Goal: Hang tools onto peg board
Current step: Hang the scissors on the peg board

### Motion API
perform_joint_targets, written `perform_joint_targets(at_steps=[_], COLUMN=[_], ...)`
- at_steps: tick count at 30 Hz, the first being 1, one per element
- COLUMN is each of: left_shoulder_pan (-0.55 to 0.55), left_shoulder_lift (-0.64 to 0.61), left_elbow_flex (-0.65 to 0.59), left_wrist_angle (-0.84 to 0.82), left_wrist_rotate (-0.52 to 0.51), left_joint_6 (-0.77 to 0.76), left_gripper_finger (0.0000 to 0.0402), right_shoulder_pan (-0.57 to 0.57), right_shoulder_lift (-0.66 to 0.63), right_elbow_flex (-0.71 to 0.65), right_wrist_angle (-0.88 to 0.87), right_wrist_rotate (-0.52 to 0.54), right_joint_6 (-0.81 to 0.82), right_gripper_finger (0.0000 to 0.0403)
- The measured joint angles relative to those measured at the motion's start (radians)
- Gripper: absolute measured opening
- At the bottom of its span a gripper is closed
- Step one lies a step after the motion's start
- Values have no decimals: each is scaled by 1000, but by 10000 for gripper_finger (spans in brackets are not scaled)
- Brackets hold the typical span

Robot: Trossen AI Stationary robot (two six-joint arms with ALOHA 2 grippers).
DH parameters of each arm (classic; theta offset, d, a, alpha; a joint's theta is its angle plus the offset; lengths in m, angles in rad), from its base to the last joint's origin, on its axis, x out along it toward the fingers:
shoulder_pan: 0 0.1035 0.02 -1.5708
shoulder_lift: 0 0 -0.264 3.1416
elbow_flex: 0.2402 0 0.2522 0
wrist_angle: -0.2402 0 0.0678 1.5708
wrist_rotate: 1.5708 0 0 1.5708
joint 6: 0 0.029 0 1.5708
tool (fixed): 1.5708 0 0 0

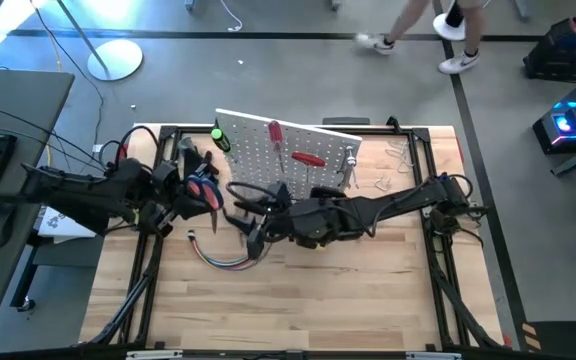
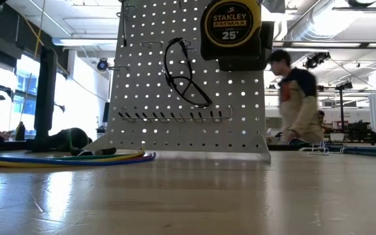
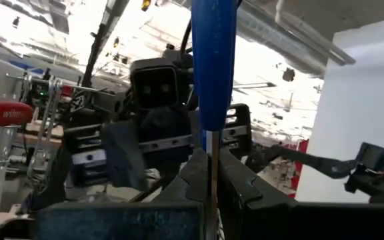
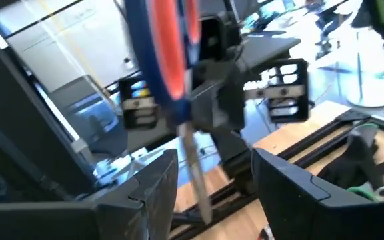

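My left gripper (image 1: 200, 195) is shut on a blue-and-red-handled tool (image 1: 208, 188), held clear of the table in front of the peg board's left end. My right gripper (image 1: 243, 213) faces it from the right, open. Its fingers stand on either side of the tool's metal end (image 4: 196, 180) without touching it. The white peg board (image 1: 288, 150) stands at the table's far side. On it are a green screwdriver (image 1: 218, 137), a red screwdriver (image 1: 276, 135), a red-handled tool (image 1: 309, 158) and metal clamps (image 1: 349, 168). In the low view a yellow tape measure (image 2: 231, 26) sits at its top. My left gripper pinches the tool's thin metal part (image 3: 212, 157), just below the blue handle (image 3: 213, 67), between its two fingers. The handle sticks out past the fingertips. The tool is lifted clear of the table.
A curved bundle of coloured cables (image 1: 223, 258) lies on the table near my grippers. Loose metal clips (image 1: 393, 165) lie at the far right. Black glasses (image 2: 185, 72) hang on the board. A person (image 2: 299, 98) walks behind the table. A black frame (image 1: 148, 250) borders the table.
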Motion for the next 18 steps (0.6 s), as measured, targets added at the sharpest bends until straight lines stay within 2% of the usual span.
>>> perform_joint_targets(at_steps=[7, 18], left_shoulder_pan=[-75, -81], left_shoulder_lift=[11, 104], left_elbow_flex=[0, 16], left_wrist_angle=[29, 120], left_wrist_rotate=[-205, -241], left_joint_6=[83, 97], left_gripper_finger=[3, 3], right_shoulder_pan=[-14, -41], right_shoulder_lift=[3, 8], right_elbow_flex=[0, 0], right_wrist_angle=[42, 10], right_wrist_rotate=[-39, -56], right_joint_6=[-18, -19], right_gripper_finger=[185, 185])
